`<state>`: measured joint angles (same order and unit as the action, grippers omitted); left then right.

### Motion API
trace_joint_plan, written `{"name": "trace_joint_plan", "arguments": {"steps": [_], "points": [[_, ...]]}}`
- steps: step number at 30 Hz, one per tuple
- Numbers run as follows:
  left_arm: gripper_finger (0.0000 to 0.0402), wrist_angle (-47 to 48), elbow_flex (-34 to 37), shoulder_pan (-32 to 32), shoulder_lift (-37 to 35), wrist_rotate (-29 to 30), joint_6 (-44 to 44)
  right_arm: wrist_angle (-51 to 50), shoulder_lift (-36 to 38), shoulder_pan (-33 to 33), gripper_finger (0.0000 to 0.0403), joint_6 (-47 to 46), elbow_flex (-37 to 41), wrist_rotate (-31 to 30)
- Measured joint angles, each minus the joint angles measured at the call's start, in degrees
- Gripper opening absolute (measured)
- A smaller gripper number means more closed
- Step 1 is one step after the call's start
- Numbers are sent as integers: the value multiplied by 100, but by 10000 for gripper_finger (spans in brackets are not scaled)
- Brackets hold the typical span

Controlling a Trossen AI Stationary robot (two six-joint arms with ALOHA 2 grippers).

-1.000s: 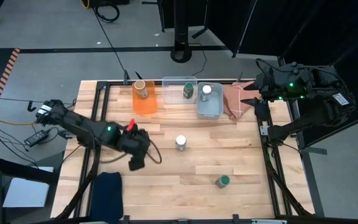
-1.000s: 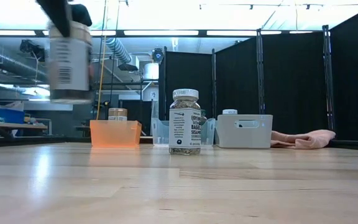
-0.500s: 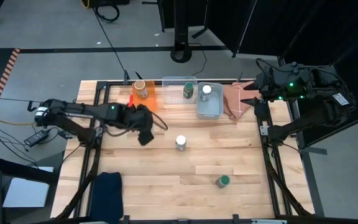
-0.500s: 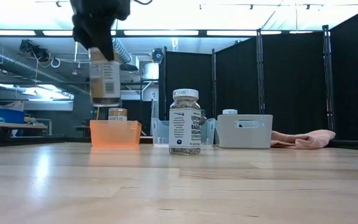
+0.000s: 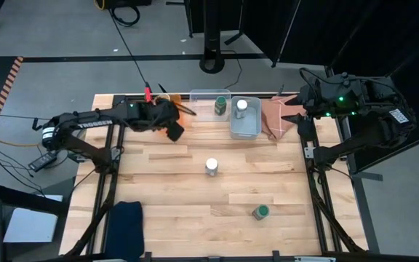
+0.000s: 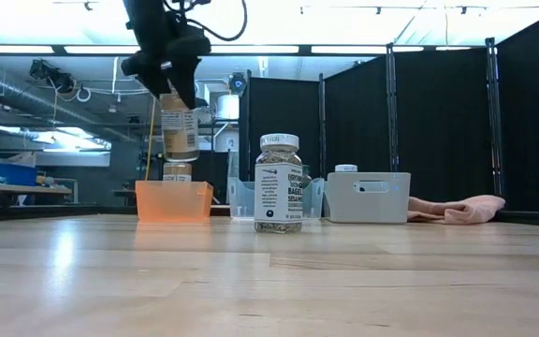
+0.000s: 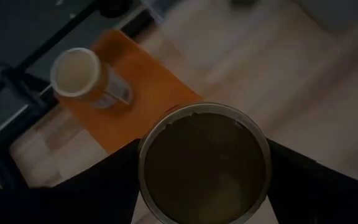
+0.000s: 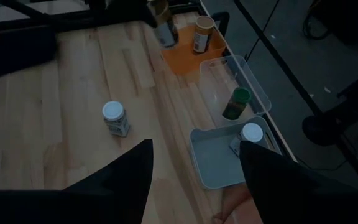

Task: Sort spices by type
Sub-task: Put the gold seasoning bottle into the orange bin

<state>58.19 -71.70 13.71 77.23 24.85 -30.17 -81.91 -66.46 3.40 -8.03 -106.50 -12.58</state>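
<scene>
My left gripper (image 5: 171, 126) hangs over the orange bin (image 5: 185, 109) at the far edge, shut on a tan spice jar (image 6: 180, 132). A second tan-lidded jar (image 7: 78, 71) stands in that bin. One green-lidded jar (image 5: 221, 106) stands in the clear bin and one white-lidded jar (image 5: 241, 108) in the pale-blue bin. Another white-lidded jar (image 5: 211, 167) stands upright mid-table. Another green-lidded jar (image 5: 260, 212) stands nearer the near edge. My right gripper (image 8: 194, 180) waits open at the far right corner. My left gripper holds the jar by its upper end (image 6: 178, 97), pinched between the two fingers, which come from above pointing down. The fingers don't hide the lid. The jar hangs nearly upright below them, lifted clear above the orange bin (image 6: 173, 199); its top faces the wrist camera.
A pink cloth (image 5: 275, 116) lies right of the pale-blue bin (image 5: 246, 129). A dark blue cloth (image 5: 126, 224) lies at the near left corner. The three bins stand in a row along the far edge, with bare wood between the two loose jars.
My left gripper has carried the jar from the table's left-middle toward the far edge, ending over the orange bin. The jar stayed shut in the fingers and lifted clear throughout. Everything else kept still.
</scene>
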Motion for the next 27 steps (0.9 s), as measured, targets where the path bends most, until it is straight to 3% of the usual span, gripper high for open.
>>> {"name": "trace_joint_plan", "arguments": {"steps": [13,27], "points": [[281,-220,0,1022,2,162,-572,-2,0,0,248,-147,-2,-2],[281,-324,-4,1111,311,298,-1213,-2,0,0,248,-147,-2,2]]}}
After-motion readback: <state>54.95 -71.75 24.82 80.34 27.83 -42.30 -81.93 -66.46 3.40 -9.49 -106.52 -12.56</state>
